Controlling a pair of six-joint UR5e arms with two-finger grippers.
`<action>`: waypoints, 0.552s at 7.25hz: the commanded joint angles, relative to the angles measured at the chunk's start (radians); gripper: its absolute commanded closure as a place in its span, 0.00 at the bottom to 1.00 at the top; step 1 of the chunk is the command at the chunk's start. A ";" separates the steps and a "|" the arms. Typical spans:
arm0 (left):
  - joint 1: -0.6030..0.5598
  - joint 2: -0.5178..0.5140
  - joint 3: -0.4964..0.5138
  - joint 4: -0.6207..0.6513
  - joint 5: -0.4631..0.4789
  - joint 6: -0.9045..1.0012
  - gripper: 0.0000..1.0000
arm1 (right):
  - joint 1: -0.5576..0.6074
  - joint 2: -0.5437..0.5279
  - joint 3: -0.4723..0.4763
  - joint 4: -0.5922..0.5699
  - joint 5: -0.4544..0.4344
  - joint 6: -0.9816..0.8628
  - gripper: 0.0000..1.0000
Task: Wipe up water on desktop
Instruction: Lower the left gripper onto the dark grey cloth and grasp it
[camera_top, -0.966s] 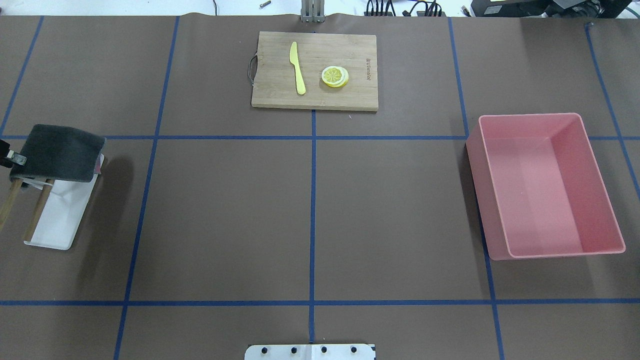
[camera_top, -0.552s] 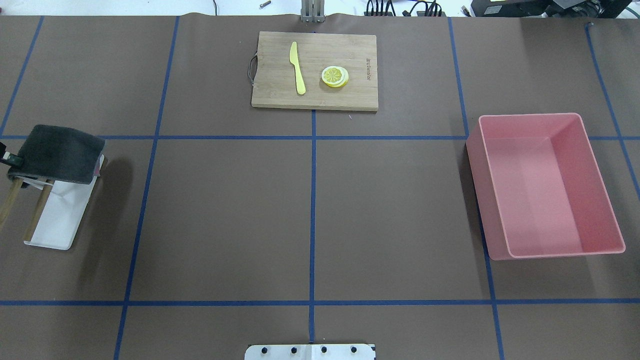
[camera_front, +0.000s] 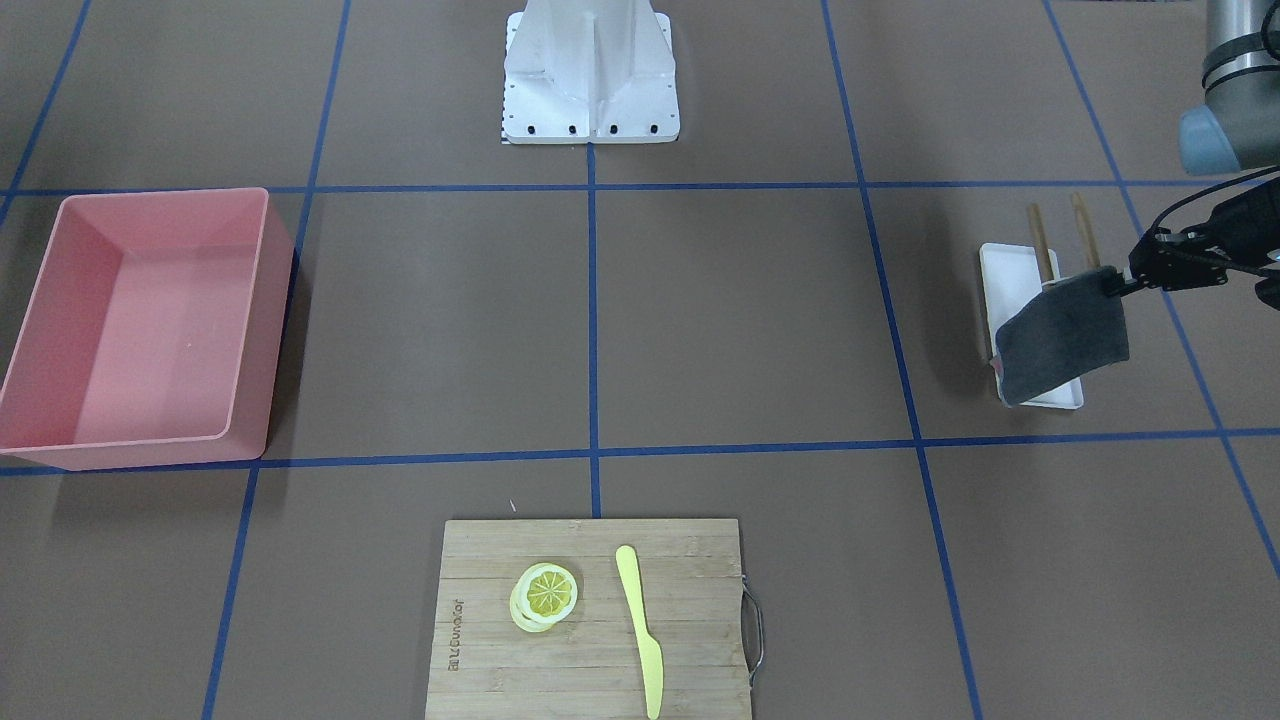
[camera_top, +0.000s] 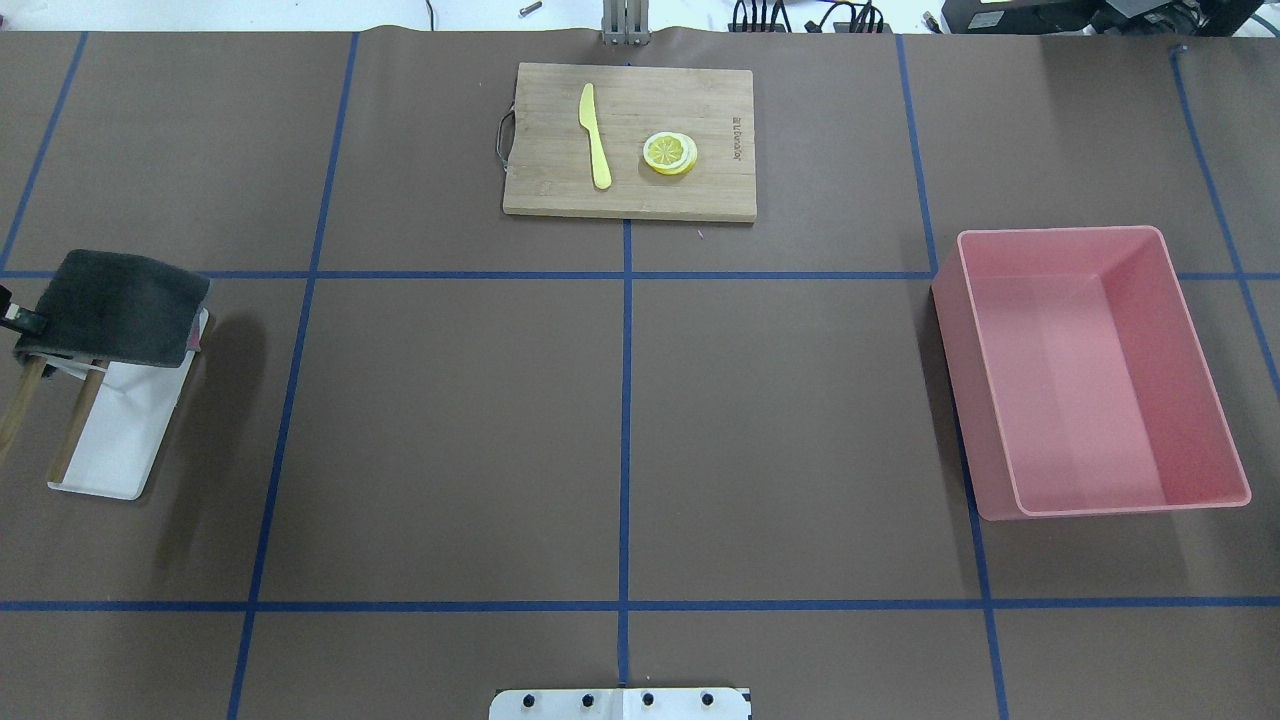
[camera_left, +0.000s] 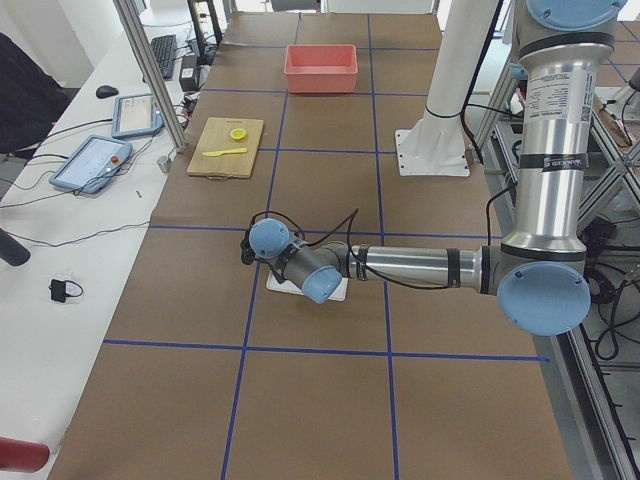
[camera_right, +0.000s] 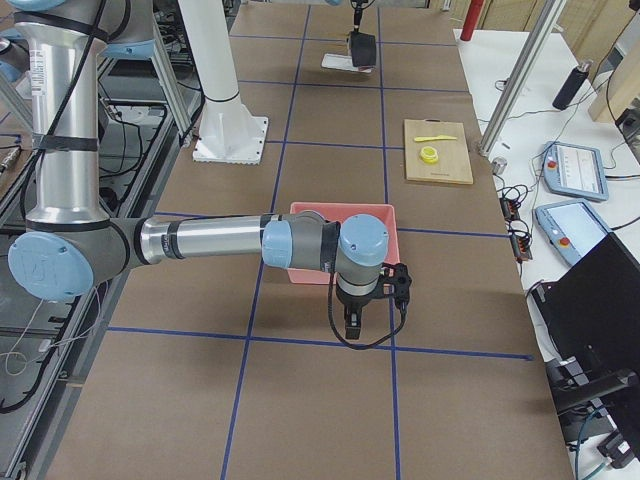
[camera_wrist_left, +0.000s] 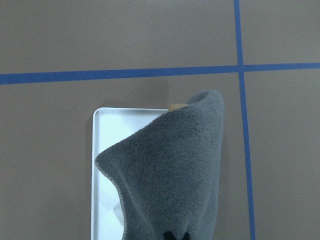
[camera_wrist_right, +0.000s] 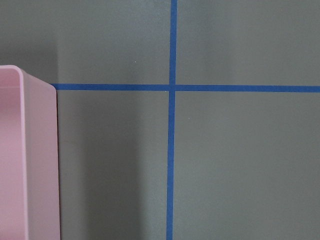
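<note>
The desktop (camera_top: 450, 430) is brown with blue tape lines; no water shows on it. My left gripper (camera_front: 1115, 285) is shut on the corner of a dark grey cloth (camera_front: 1060, 345), which hangs over a white tray (camera_front: 1000, 270) at the table's left side. In the overhead view the cloth (camera_top: 115, 305) covers the tray's (camera_top: 120, 440) far end. The left wrist view shows the cloth (camera_wrist_left: 170, 175) draped above the tray (camera_wrist_left: 107, 130). My right gripper (camera_right: 352, 325) hovers beside the pink bin; I cannot tell whether it is open or shut.
A pink bin (camera_top: 1090, 370) stands at the right. A bamboo cutting board (camera_top: 630, 140) at the far middle carries a yellow knife (camera_top: 595, 135) and a lemon slice (camera_top: 668, 153). Two wooden sticks (camera_top: 75, 430) lean on the tray.
The left gripper and the cloth have barely moved. Nothing else has moved.
</note>
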 joint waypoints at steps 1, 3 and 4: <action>0.000 0.006 -0.012 -0.066 -0.029 -0.132 1.00 | 0.000 0.001 0.000 0.000 0.001 0.000 0.00; -0.002 -0.009 -0.027 -0.063 -0.094 -0.191 1.00 | 0.000 0.002 0.000 0.000 0.004 0.000 0.00; -0.005 -0.032 -0.058 -0.059 -0.109 -0.253 1.00 | 0.000 0.005 0.005 0.001 0.013 0.000 0.00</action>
